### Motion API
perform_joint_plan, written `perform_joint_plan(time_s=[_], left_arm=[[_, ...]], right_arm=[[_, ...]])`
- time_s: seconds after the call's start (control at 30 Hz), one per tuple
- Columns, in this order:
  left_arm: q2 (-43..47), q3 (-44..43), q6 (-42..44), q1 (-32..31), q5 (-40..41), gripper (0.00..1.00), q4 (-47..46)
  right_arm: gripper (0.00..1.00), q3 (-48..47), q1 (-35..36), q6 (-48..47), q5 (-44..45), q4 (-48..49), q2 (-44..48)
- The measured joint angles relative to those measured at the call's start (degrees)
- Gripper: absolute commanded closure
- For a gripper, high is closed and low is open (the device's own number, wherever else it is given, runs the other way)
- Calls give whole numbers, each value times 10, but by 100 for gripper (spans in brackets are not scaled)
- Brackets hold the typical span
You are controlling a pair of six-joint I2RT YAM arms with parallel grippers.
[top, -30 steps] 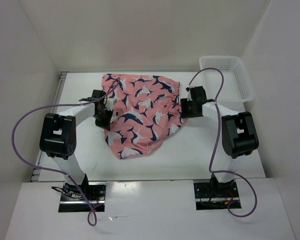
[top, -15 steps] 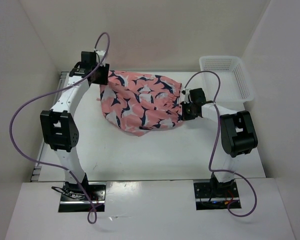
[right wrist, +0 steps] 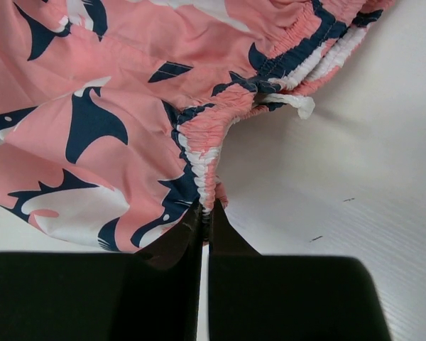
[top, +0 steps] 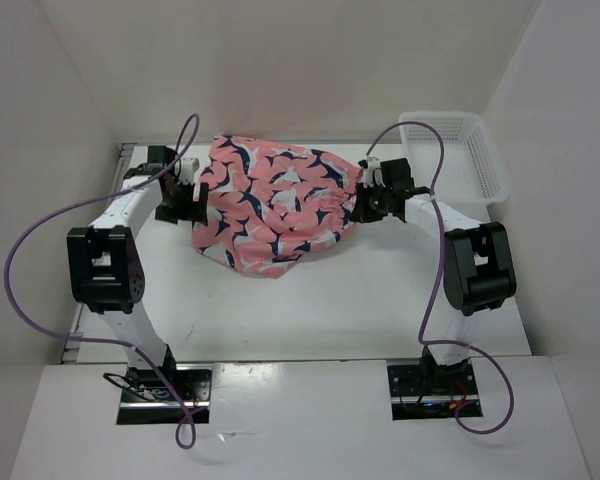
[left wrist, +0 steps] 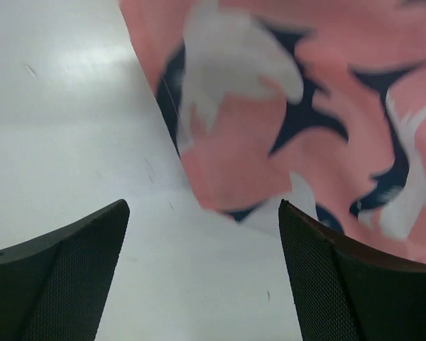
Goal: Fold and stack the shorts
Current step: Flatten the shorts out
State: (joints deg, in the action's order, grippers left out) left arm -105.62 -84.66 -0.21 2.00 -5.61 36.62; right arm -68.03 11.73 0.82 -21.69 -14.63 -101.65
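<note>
- Right gripper (right wrist: 204, 212) is pinched on the shorts (top: 275, 205) at their right waistband, likely anchoring them for folding.
- Left gripper (left wrist: 202, 220), jaws wide and empty, hovers just left of them.

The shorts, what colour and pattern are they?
The shorts are salmon pink with navy-and-white fish-like shapes, clearest in the top external view.

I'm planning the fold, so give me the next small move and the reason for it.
Probably move the left gripper right and down onto the shorts' left edge and close it there, while the right gripper keeps its hold. It is shut on the gathered waistband, while the left gripper stands open beside the shorts' left edge, holding nothing, and the shorts lie bunched, not neatly folded.
</note>
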Motion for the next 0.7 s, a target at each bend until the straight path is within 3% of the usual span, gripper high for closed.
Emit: perform_joint_plan(time_s=[0.13, 0.33, 0.4, 0.47, 0.5, 0.53, 0.6, 0.7], left_arm=[[21, 69, 0, 2, -31, 8, 34], [-41, 80, 0, -4, -69, 8, 14], [-61, 69, 0, -7, -74, 23, 13], [-70, 63, 0, -9, -81, 46, -6], [-75, 57, -2, -11, -82, 74, -5], [-81, 53, -3, -13, -92, 89, -9], [-97, 40, -3, -18, -108, 100, -1], [-112, -18, 0, -23, -115, 100, 44]], right_arm=[[100, -6, 0, 3, -2, 0, 0], [100, -6, 0, 3, -2, 0, -1], [100, -6, 0, 3, -1, 0, -1], [100, -6, 0, 3, -1, 0, -1], [100, -6, 0, 2, -1, 0, -1], [100, -6, 0, 2, -1, 0, -1], [100, -6, 0, 2, -1, 0, -1], [100, -6, 0, 1, -3, 0, 0]])
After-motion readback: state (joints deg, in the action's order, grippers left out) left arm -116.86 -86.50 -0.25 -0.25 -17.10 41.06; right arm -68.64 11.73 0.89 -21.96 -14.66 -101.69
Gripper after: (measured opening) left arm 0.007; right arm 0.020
